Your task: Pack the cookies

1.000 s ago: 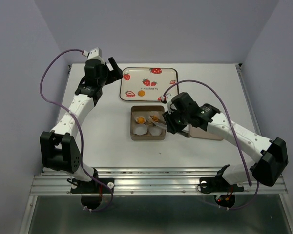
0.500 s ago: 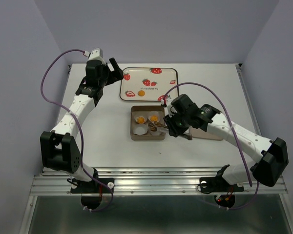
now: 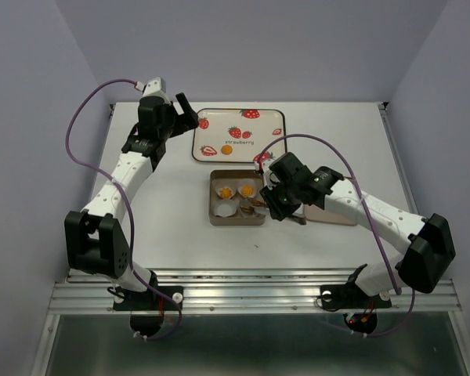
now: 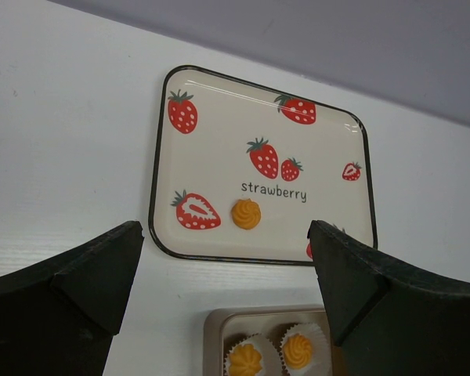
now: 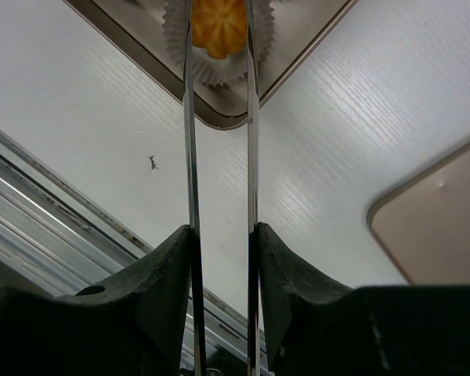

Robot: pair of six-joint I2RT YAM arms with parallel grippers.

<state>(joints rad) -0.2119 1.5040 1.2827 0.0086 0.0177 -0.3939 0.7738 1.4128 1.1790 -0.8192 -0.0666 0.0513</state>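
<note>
One cookie [image 3: 226, 149] lies on the strawberry tray [image 3: 211, 137], and it also shows in the left wrist view [image 4: 246, 213]. Two cookies [image 3: 226, 191] [image 3: 247, 189] sit in paper cups in the back row of the square tin [image 3: 212, 197]. My right gripper [image 3: 276, 205] is shut on metal tongs [image 5: 189, 157]. The tong blades flank a third cookie [image 5: 218, 22] in the tin's front-right cup. My left gripper [image 3: 184, 110] is open and empty, above the table left of the tray.
An empty white paper cup [image 3: 225, 208] sits in the tin's front-left place. The tan tin lid [image 3: 329, 213] lies on the table right of the tin, under my right arm. The table's metal front edge runs well nearer me than the tin.
My right gripper has moved the tongs from over the tin's back-right cup toward me, to the front-right cup. The left arm has not moved.
</note>
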